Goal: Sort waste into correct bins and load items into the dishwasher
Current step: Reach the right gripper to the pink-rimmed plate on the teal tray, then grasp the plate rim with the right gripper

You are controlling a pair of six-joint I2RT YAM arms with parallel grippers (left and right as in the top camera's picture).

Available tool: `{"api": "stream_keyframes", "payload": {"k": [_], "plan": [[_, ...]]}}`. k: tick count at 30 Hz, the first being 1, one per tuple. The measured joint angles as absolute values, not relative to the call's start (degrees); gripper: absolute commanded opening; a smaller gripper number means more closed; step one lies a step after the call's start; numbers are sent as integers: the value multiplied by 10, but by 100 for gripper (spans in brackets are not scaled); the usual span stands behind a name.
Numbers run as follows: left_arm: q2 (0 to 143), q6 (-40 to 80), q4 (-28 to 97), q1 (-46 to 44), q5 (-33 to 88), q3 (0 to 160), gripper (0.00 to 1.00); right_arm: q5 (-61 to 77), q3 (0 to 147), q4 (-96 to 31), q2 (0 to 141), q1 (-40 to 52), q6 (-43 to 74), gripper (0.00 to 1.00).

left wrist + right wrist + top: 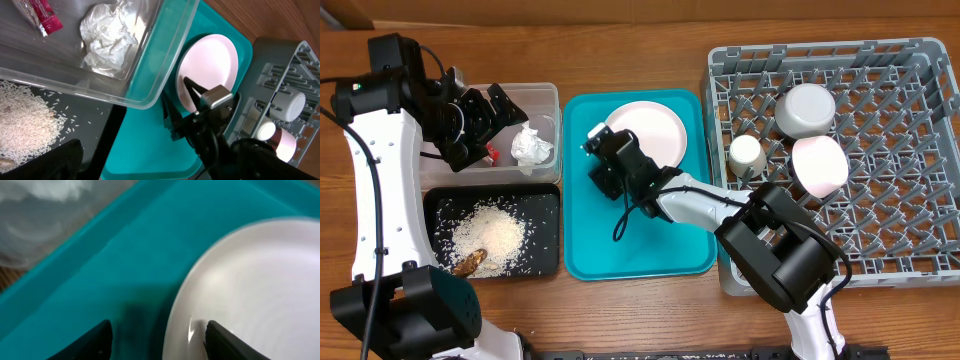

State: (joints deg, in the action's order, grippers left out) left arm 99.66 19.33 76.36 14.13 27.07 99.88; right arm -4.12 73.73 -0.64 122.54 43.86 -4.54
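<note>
Low over the teal serving tray (640,250) with the right gripper (160,345), forearm stretched in from the dish rack (900,230) side and wrist tipped down at the edge of the large white plate (650,130). Jaws parted and straddling the plate's rim, one finger above teal plastic, the other above the white face, gripping nothing. Plate flat at the far end of that tray, smooth, glossy and round. On the other side, raised above the clear tub (545,95) with the left gripper (500,125), arm bent up from the near table edge, jaws spread wide and empty. Inside the tub, see-through and straight-walled: a crumpled white paper napkin (531,145) and, near it, a small red printed wrapper (42,15). Just in front of the tub, a shallow black tray (545,200) with a loose heap of white rice (495,235), stray grains scattered around it and a brown chunk (470,262) at the heap's near edge. In the rack, grey plastic with a grid of upright pegs: a small white cup (747,155) near the tray-side wall and one white and one pale pink bowl, close together. Wood-grain table beneath all of it.
</note>
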Motion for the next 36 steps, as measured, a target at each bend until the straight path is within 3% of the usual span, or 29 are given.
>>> {"api": "stream_keyframes", "payload": {"k": [29, 33, 36], "plan": [[997, 193, 765, 141, 273, 999, 100, 46, 752, -345, 1078, 439, 23, 67], [997, 193, 765, 141, 272, 999, 100, 59, 752, -343, 1067, 439, 28, 63], [997, 193, 765, 141, 273, 999, 100, 63, 752, -303, 1065, 439, 32, 70]]}}
